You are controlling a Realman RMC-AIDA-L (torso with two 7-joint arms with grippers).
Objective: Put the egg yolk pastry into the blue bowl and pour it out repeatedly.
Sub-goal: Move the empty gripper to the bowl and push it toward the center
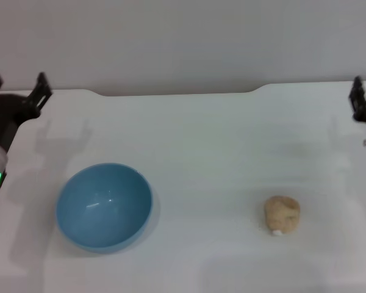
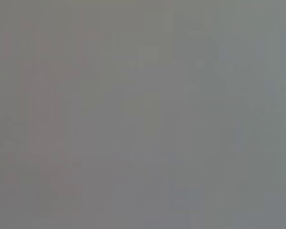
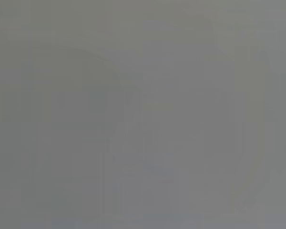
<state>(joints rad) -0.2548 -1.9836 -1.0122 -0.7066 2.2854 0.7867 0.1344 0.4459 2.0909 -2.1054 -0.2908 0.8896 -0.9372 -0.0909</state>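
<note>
Pastry (image 1: pixel 282 214) lies loose on the tabletop (image 1: pixel 207 140), well right of the empty bowl (image 1: pixel 104 206); left hand (image 1: pixel 17 85) spread, holding nothing, right hand (image 1: pixel 357 97) unclear.

The left gripper (image 1: pixel 17 84) sits at the far left edge of the head view, its two dark fingers pointing away toward the far side with a clear gap between them and nothing held. Its black wrist runs back toward the near left, where a white arm segment shows a small green light. The right gripper (image 1: pixel 357 97) is at the far right edge, mostly cut off by the frame; only one dark finger and part of its body show.
</note>
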